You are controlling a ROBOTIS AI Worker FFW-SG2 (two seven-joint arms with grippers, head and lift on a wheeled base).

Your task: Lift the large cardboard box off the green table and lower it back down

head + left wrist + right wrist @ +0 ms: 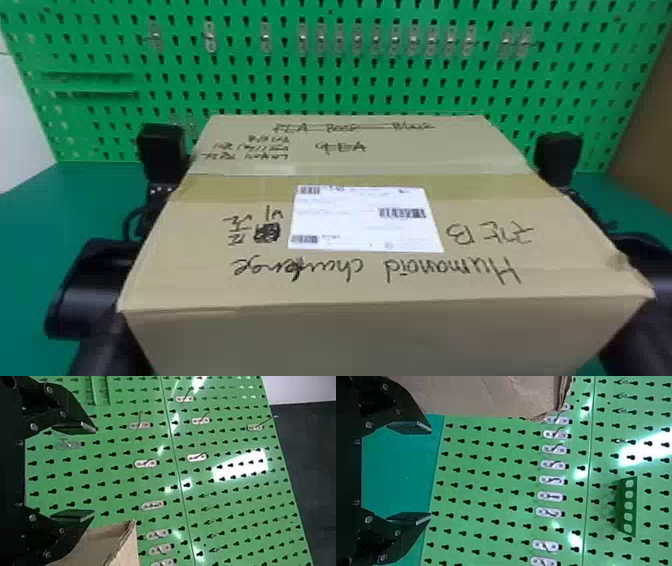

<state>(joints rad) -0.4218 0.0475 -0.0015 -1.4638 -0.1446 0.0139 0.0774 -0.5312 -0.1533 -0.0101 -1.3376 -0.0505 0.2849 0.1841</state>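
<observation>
The large cardboard box (370,280), with a white label on top, fills the middle of the head view between both arms. At its left side is my left gripper (162,155); at its right side, my right gripper (557,157). In the left wrist view my left gripper (94,471) is open with nothing between its fingers, and the box (126,546) lies beside one finger. The right wrist view has my right gripper (430,473) open and empty, with the box (494,395) beside one finger. The box's underside is hidden, so its contact with the green table (30,220) cannot be told.
A green pegboard (330,65) with metal hooks stands upright behind the box. In the right wrist view, a green slotted holder (628,506) is fixed to the pegboard (494,490). A brown surface (645,130) stands at the head view's right edge.
</observation>
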